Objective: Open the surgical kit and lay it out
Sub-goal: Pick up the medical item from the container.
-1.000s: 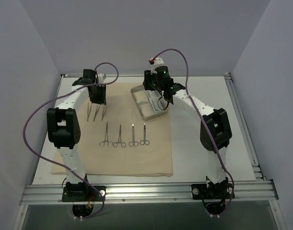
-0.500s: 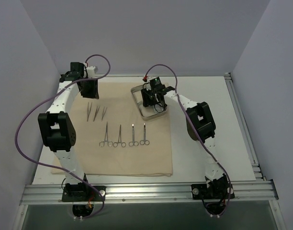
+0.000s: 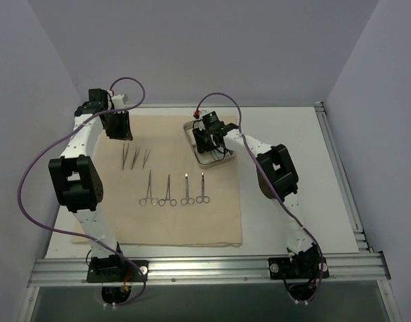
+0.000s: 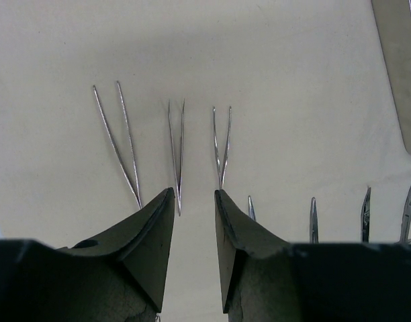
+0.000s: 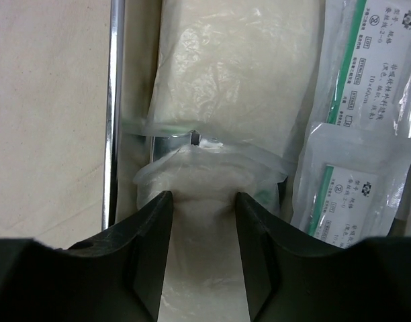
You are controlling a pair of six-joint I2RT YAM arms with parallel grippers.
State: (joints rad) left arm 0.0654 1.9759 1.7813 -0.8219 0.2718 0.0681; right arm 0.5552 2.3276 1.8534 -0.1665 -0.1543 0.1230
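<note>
Can see white table [image 3: 293, 201] with beige cloth wrap [image 3: 192, 225] spread flat on it. At far edge of the cloth, rectangular steel tray [image 3: 190, 136] holding two white gauze pads [image 5: 225, 87] in clear wrap beside two clear printed packets [image 5: 367, 67]. Right black fingers [image 5: 145, 248] half parted astride one pad; cannot tell if gripping. Left black fingers [image 4: 152, 241] half parted, empty, above three thin metal tweezers [image 4: 175, 147]. Nearer the arm bases, four ring-handled steel instruments [image 3: 175, 189] in row.
</note>
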